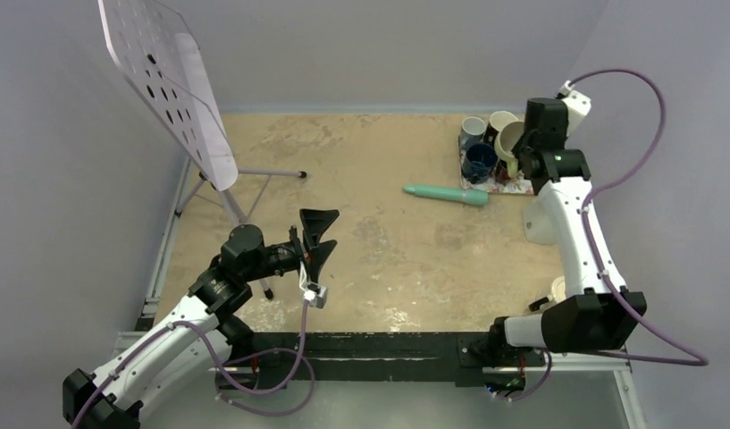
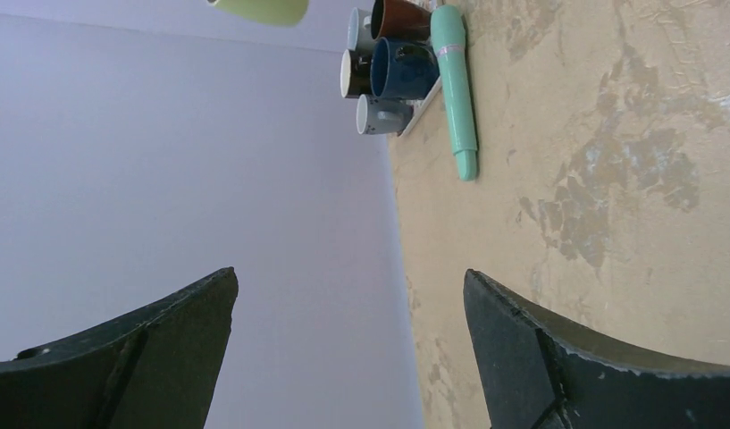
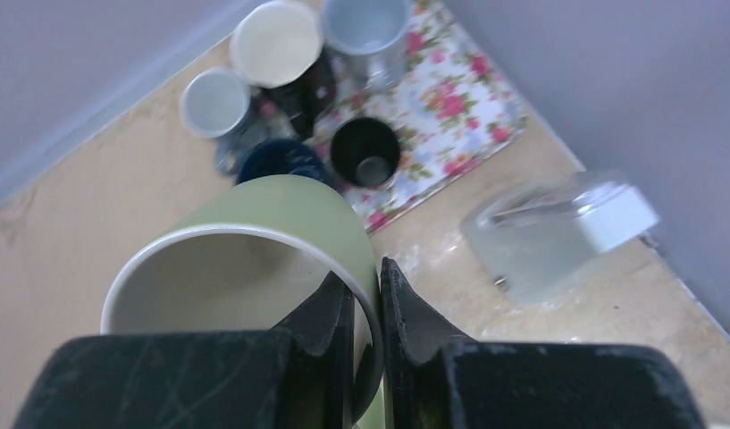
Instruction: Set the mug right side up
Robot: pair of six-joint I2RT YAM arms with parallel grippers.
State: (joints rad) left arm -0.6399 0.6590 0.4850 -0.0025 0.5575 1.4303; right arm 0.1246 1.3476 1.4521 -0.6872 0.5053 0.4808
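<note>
My right gripper (image 3: 368, 281) is shut on the rim of a green mug (image 3: 281, 210) with a white inside, one finger inside the wall and one outside. It holds the mug in the air above the floral tray (image 3: 450, 107), mouth tilted toward the camera. In the top view the mug (image 1: 508, 143) hangs at the far right by the tray's mugs. Its green edge also shows in the left wrist view (image 2: 263, 9). My left gripper (image 1: 321, 234) is open and empty, raised over the table's left middle.
Several mugs stand on the floral tray (image 1: 513, 186): a dark blue one (image 1: 479, 163), a grey one (image 1: 473, 130), a white-brown one (image 1: 500, 121). A teal tube (image 1: 446, 193) lies left of the tray. A clear plastic container (image 3: 557, 232) lies to the right. A perforated board on a stand (image 1: 169, 85) stands far left.
</note>
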